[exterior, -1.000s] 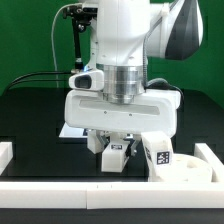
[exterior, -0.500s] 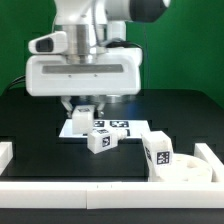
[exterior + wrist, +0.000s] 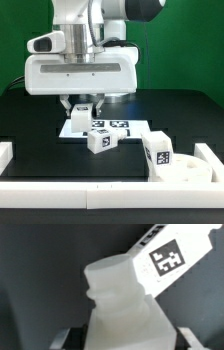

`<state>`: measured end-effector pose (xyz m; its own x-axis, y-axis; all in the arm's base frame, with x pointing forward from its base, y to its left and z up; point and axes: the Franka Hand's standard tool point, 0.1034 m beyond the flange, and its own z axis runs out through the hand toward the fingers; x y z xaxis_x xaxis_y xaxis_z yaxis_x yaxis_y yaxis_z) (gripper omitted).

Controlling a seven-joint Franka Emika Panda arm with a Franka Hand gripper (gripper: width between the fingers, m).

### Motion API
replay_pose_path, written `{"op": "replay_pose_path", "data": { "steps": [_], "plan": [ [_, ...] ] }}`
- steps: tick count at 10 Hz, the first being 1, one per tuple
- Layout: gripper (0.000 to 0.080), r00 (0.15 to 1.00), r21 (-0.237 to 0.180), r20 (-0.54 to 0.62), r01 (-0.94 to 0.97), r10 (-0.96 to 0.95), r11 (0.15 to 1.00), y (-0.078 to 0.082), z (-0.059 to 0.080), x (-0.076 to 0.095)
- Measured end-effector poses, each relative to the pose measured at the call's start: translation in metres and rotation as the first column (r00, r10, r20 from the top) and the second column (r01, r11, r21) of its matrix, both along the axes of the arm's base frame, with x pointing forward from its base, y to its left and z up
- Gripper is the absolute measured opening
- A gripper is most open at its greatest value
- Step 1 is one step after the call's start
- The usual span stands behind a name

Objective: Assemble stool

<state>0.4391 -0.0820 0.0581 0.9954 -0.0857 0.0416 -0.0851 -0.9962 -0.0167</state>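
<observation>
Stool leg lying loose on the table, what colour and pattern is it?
The loose leg is white with square black-and-white tags, clearest in the exterior view.

You have three legs to count: leg one (image 3: 84, 114), leg two (image 3: 100, 141), leg three (image 3: 157, 152). There's one seat (image 3: 195, 170) and one marker board (image 3: 124, 126).
</observation>
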Motion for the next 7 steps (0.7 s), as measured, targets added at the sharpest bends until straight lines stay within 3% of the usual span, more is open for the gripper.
{"op": "replay_pose_path", "data": {
  "steps": [1,3,5,7],
  "plan": [
    [0.0323,1.000,0.004,-0.027,0.010,-0.009,1.000,-0.021,-0.010,-0.021],
    [0.0323,0.999,-0.025,-0.042,0.017,-0.019,1.000,-0.066,-0.022,-0.044],
    [0.0323,0.996,-0.033,-0.077,0.040,-0.042,0.999,-0.080,-0.037,-0.060],
    [0.0323,0.996,-0.040,-0.073,0.039,-0.042,0.998,-0.081,-0.040,-0.058]
  ]
}}
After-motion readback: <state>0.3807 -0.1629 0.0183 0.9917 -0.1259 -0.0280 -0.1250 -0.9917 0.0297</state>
